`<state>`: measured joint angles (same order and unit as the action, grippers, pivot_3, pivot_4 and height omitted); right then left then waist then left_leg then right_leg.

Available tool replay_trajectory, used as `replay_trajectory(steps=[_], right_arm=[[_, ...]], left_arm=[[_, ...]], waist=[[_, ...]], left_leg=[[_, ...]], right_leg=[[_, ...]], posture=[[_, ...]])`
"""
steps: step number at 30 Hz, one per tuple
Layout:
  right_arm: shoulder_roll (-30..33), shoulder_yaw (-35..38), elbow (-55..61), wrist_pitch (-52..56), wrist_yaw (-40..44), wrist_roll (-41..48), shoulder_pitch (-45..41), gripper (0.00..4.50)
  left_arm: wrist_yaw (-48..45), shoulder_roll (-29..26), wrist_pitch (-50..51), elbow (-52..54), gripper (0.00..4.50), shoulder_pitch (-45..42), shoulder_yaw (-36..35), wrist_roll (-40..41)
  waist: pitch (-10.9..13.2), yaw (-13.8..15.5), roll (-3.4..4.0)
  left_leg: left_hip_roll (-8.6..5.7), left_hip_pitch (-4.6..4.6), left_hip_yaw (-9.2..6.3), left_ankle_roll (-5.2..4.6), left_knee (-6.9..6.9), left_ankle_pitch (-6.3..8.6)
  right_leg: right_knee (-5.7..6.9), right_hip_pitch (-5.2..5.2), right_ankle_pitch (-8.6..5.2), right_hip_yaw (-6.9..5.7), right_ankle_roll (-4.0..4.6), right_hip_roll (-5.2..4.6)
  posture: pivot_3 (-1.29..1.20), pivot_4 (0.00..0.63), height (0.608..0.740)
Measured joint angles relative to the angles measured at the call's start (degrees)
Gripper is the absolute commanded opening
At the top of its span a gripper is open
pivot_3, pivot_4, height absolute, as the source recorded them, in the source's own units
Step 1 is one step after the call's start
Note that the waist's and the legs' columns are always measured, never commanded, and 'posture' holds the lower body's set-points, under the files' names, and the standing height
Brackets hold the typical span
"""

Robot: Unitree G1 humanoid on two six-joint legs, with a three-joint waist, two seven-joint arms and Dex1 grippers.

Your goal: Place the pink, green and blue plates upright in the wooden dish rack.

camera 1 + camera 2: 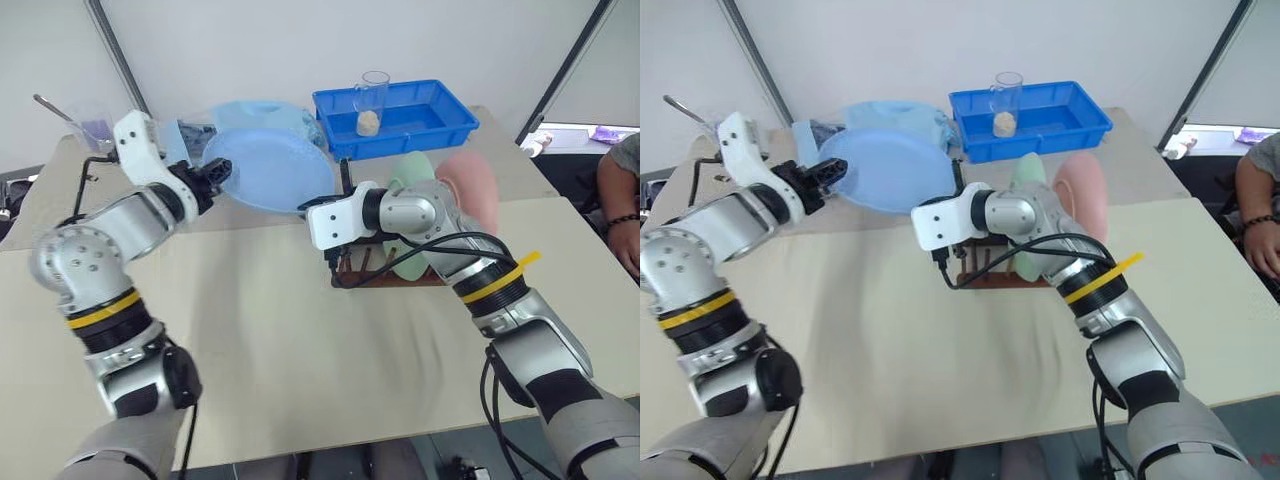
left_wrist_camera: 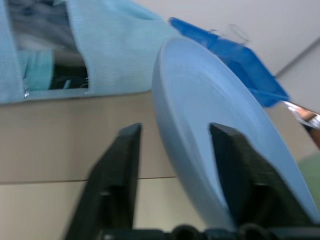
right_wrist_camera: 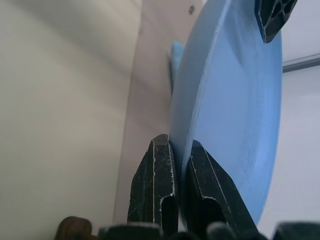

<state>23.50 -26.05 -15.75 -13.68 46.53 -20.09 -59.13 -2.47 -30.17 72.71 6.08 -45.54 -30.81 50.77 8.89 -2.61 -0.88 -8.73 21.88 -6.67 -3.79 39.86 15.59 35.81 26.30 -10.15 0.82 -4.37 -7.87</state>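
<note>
The light blue plate (image 1: 265, 165) hangs tilted over the far left of the table, between my two grippers. My right gripper (image 3: 178, 142) is shut on its near right rim. My left gripper (image 2: 175, 130) is open, one finger on each side of the plate's left rim (image 2: 200, 115), not clamping it. The mint green plate (image 1: 412, 172) and the pale pink plate (image 1: 470, 185) stand upright in the dark wooden dish rack (image 1: 362, 268), just behind my right forearm.
A bright blue tray (image 1: 400, 142) with a glass (image 1: 373, 100) in it stands at the back. A light blue cloth bag (image 1: 250, 112) lies behind the held plate. A clear cup (image 1: 92, 128) with a spoon sits far left. A person's arm (image 1: 620, 205) rests at the right edge.
</note>
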Motion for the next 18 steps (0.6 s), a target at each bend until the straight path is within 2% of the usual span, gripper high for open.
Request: replay_trajectory(steps=[1,2,5,7,10,14,18], right_arm=[[-0.47,0.17,0.36,-0.03,0.05,1.03,0.0,0.0],[-1.16,0.63,0.96,0.16,0.29,2.43,0.03,0.0],[-2.84,2.16,3.45,3.05,2.15,7.44,0.8,0.0],[-3.3,2.33,5.54,5.96,3.86,10.9,2.39,0.0],[-3.09,4.34,8.86,13.09,5.92,16.51,6.91,0.0],[-0.39,13.78,16.8,19.79,5.3,23.82,10.15,0.0],[1.88,15.04,23.47,20.03,6.27,25.35,12.39,0.0]], left_arm=[[-4.92,-3.39,-2.14,-0.8,4.38,0.93,0.93,-0.27],[-11.29,-7.41,-5.74,-1.96,4.48,2.1,2.32,-1.21],[-27.14,-15.53,-18.69,-3.28,4.48,5.62,6.36,-5.48],[-34.89,-18.49,-26.39,-4.26,4.48,7.71,8.7,-8.48],[-42.32,-20.52,-37.22,-6.99,4.48,10.84,11.02,-13.49],[-45.78,-20.05,-46.15,-14.09,4.48,13.77,14.02,-20.3],[-45.83,-18.7,-43.66,-18.42,4.48,9.3,12.93,-18.41]], waist=[[0.0,-0.16,0.0],[0.01,-0.37,0.01],[0.01,-0.62,0.02],[0.02,-0.34,0.04],[0.03,0.18,0.06],[0.13,0.95,0.22],[0.12,0.91,0.19]], left_leg=[[0.05,-0.04,0.0,0.03,-0.01,0.02],[0.12,-0.09,0.0,0.09,-0.04,0.05],[0.44,-0.21,-0.04,0.23,-0.09,0.14],[0.51,-0.29,-0.04,0.27,-0.13,0.17],[0.59,-0.27,-0.03,0.28,-0.12,0.17],[0.66,-0.15,0.04,0.29,-0.09,0.18],[0.7,-0.07,0.06,0.32,-0.05,0.2]], right_leg=[[-0.02,0.0,0.03,0.0,0.05,0.07],[-0.04,0.0,0.06,0.0,0.11,0.16],[-0.11,-0.07,0.17,-0.08,0.3,0.44],[-0.11,-0.11,0.18,-0.1,0.37,0.49],[-0.14,-0.1,0.2,-0.1,0.46,0.57],[-0.14,0.03,0.22,-0.07,0.49,0.66],[-0.07,0.13,0.23,-0.09,0.51,0.7]], posture=[[0.0,0.15,0.74],[0.0,0.15,0.74],[0.0,0.15,0.74],[0.0,0.15,0.74],[0.0,0.15,0.74],[0.0,0.15,0.74],[0.0,0.15,0.74]])
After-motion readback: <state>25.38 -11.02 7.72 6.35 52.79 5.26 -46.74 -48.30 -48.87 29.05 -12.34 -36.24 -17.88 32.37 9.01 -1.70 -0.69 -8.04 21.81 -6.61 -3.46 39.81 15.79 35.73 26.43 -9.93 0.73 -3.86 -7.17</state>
